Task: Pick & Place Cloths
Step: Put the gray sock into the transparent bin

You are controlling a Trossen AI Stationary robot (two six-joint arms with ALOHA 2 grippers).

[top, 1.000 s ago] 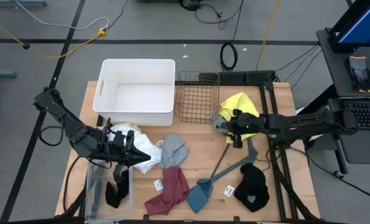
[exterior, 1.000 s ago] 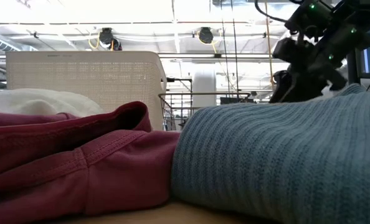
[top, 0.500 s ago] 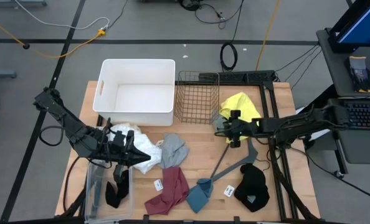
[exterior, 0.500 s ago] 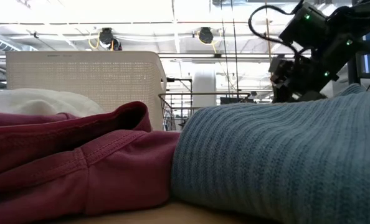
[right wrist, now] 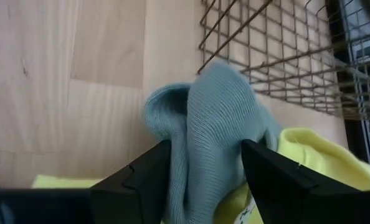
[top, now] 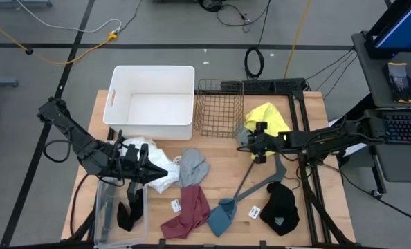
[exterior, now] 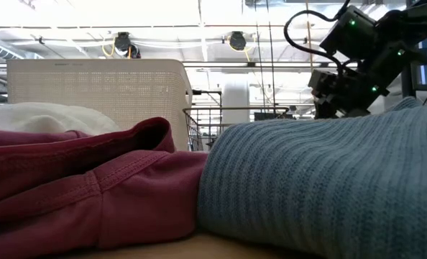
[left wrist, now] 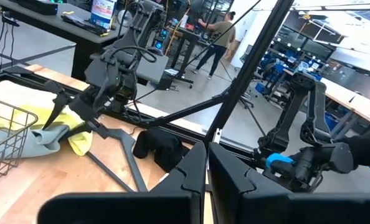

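My right gripper (top: pixel 247 142) (right wrist: pixel 205 163) points slanting down at a bunched grey-teal cloth (right wrist: pixel 216 118) (top: pixel 241 136). That cloth lies on the table against a yellow cloth (top: pixel 268 119), beside the wire basket. The gripper is open, one finger on each side of the cloth's raised fold. My left gripper (top: pixel 147 171) (left wrist: pixel 207 163) is shut and holds nothing. It hangs level over a white cloth (top: pixel 158 169). On the table lie a grey cloth (top: pixel 193 166), a maroon cloth (top: pixel 188 211), a teal-blue cloth (top: pixel 219 218) and a black cloth (top: pixel 280 207). My right gripper straddles the raised fold of the grey-teal cloth (right wrist: pixel 200 134), coming from the table's right and slanting down. The fold fills the gap between the fingers (right wrist: pixel 269 171). I cannot tell whether they touch it. The cloth rests on the table.
A white tub (top: pixel 152 100) and a wire basket (top: pixel 219 107) stand at the far side. A clear bin (top: pixel 108 207) at the near left holds a black cloth (top: pixel 127 216). A dark hanger (top: pixel 261 181) lies between the yellow and teal-blue cloths.
My right gripper has sunk toward the grey-teal cloth, shifted a little toward the table's left and rolled at the wrist. The cloths lie as before.
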